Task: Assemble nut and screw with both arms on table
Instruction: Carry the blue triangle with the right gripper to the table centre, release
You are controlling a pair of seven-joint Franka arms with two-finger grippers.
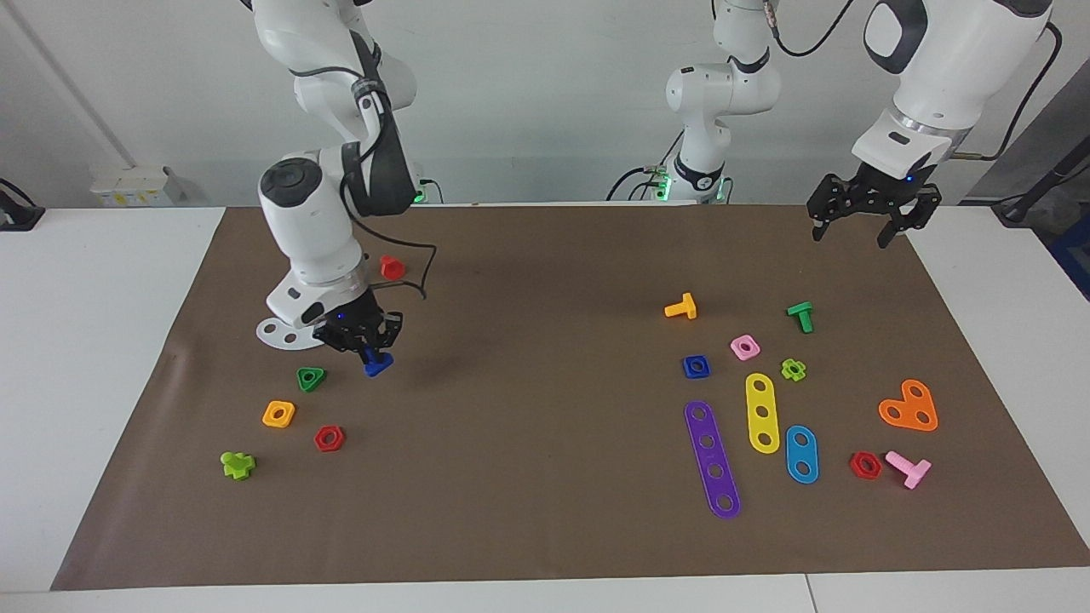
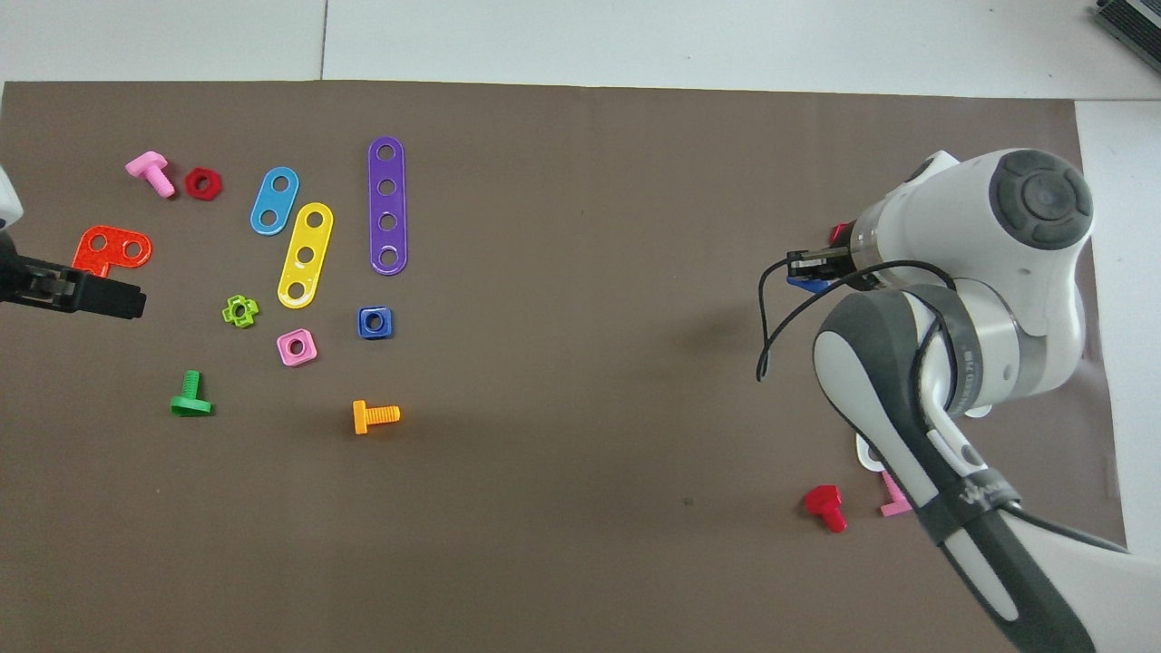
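Observation:
My right gripper [image 1: 368,349] is shut on the dark blue screw [image 1: 375,363] and holds it low over the brown mat [image 1: 528,358], at the right arm's end of the table. The screw also shows in the overhead view [image 2: 810,284], mostly hidden by the arm. The dark blue square nut [image 1: 696,366] lies flat on the mat toward the left arm's end, also seen from overhead [image 2: 375,323]. My left gripper [image 1: 851,237] is open and empty, raised over the mat's edge at its own end.
A green triangular nut [image 1: 311,378], orange nut [image 1: 278,414], red nut [image 1: 329,438] and red screw [image 1: 392,267] lie around the right gripper. A pink nut [image 1: 744,346], orange screw [image 1: 681,306] and purple strip [image 1: 712,458] lie beside the blue nut.

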